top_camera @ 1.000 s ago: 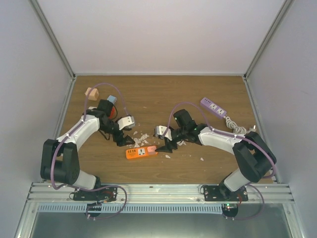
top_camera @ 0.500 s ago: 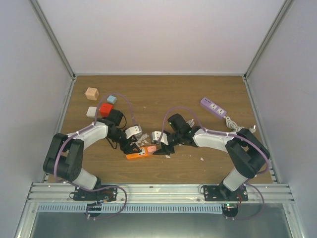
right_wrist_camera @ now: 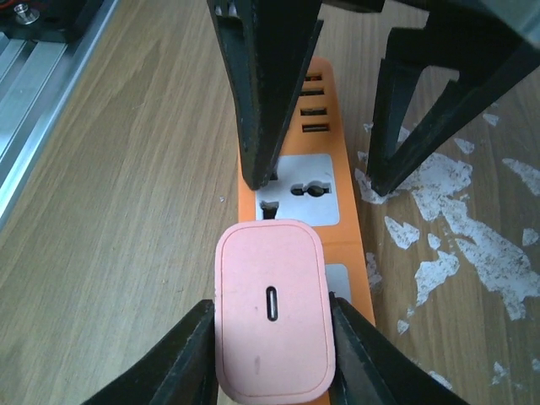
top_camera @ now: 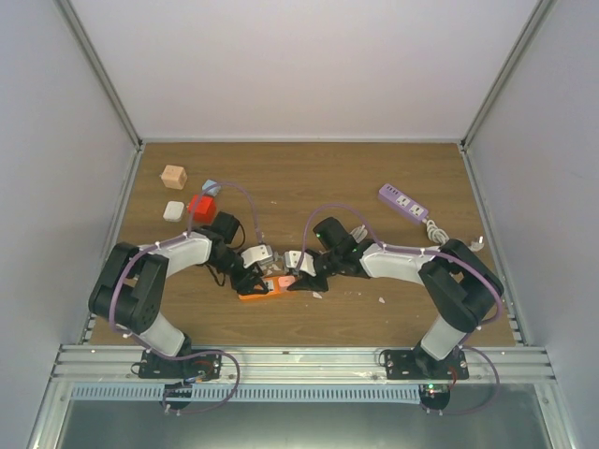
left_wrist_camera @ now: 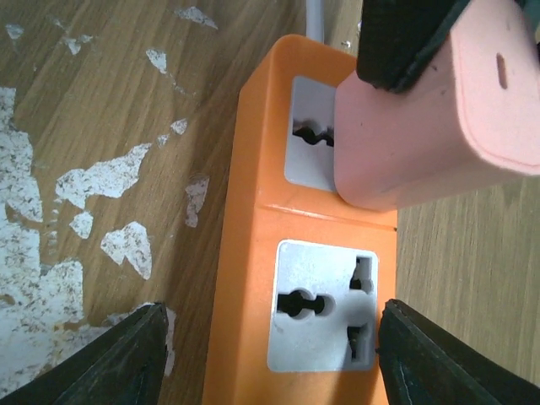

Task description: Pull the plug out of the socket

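Note:
The socket (top_camera: 255, 292), a short orange power strip, lies flat on the wooden table. A pink rounded plug (right_wrist_camera: 272, 312) stands plugged into it. My right gripper (right_wrist_camera: 272, 337) is shut on the plug, one black finger pressed against each side. My left gripper (left_wrist_camera: 270, 337) straddles the socket (left_wrist_camera: 253, 253) at the empty outlet beside the plug (left_wrist_camera: 413, 126). Its right finger (left_wrist_camera: 422, 354) sits at the strip's edge, while the left finger (left_wrist_camera: 135, 354) stands off with a gap. In the top view the two grippers meet over the strip, left (top_camera: 255, 279) and right (top_camera: 292, 278).
A purple power strip (top_camera: 403, 201) with a coiled cord lies at the right rear. A tan cube (top_camera: 173, 176), white block (top_camera: 173, 210), red block (top_camera: 200, 206) and light-blue cube (top_camera: 211, 187) sit at the left rear. White scuffs mark the wood around the socket.
Both arms moved inward and down onto the orange strip. The right fingers closed in onto the plug. The left jaws narrowed around the strip.

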Tool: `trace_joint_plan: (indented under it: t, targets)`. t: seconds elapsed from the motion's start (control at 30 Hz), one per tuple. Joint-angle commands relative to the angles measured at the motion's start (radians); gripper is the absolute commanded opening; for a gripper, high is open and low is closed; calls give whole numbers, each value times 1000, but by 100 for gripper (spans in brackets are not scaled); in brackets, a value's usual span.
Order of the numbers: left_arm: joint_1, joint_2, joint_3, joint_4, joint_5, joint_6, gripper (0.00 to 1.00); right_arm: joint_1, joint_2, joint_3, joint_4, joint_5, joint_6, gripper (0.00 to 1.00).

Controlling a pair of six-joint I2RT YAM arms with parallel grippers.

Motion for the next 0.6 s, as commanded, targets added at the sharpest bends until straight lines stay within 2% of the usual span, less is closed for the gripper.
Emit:
trace_joint_plan:
  t: [0.0,0.17,0.27,0.57]
  targets:
    - [-19,25,-9,53,-29,4,67,9,2,31,0,-14,-1,30]
    - [-55,34,-29,73,-59,-6,63,10,-19,33,-5,-23,1,15]
    - [-77,42,-40,88,-87,-10,61,10,-36,33,-6,-29,1,10]
    - [-135,67,-63,118,-159,-26,56,9,-80,25,-2,-79,0,5]
